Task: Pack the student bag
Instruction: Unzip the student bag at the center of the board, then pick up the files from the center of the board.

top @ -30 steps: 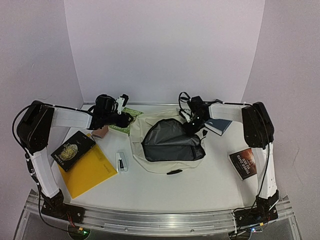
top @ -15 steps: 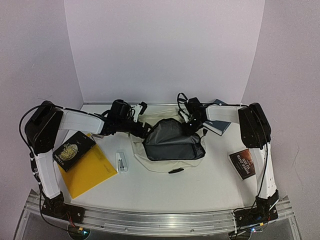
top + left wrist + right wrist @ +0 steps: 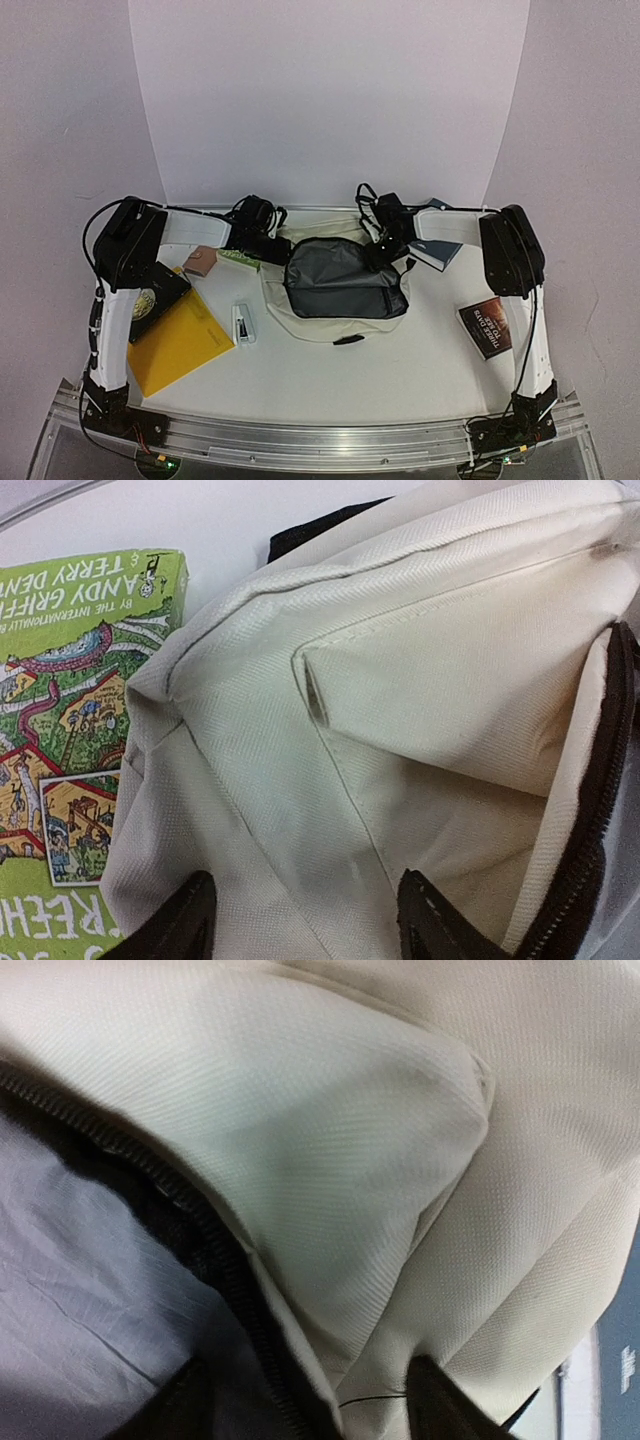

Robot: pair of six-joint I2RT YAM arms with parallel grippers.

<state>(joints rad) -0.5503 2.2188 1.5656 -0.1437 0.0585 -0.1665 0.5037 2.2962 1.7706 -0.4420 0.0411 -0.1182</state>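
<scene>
The student bag (image 3: 330,315) lies in the middle of the table, cream fabric with its grey lining (image 3: 338,280) showing through the unzipped mouth. My left gripper (image 3: 268,240) is at the bag's rear left edge. In the left wrist view its fingers (image 3: 198,920) stand apart over cream bag fabric (image 3: 400,700), which lies flat between them, unpinched. My right gripper (image 3: 385,245) is at the bag's rear right edge. It is open, straddling the black zipper (image 3: 215,1250), with cream fabric (image 3: 340,1140) and grey lining (image 3: 70,1300) below.
A green illustrated book (image 3: 238,258) and a small pink block (image 3: 200,262) lie left of the bag. A stapler (image 3: 243,323), a yellow folder (image 3: 180,340) and a black book (image 3: 150,300) are nearer left. A dark blue book (image 3: 437,250) and a red-black book (image 3: 488,327) lie right.
My left arm has swung right from over the green book to the bag's rear left edge. My right gripper has opened and let go of the bag's rim.
</scene>
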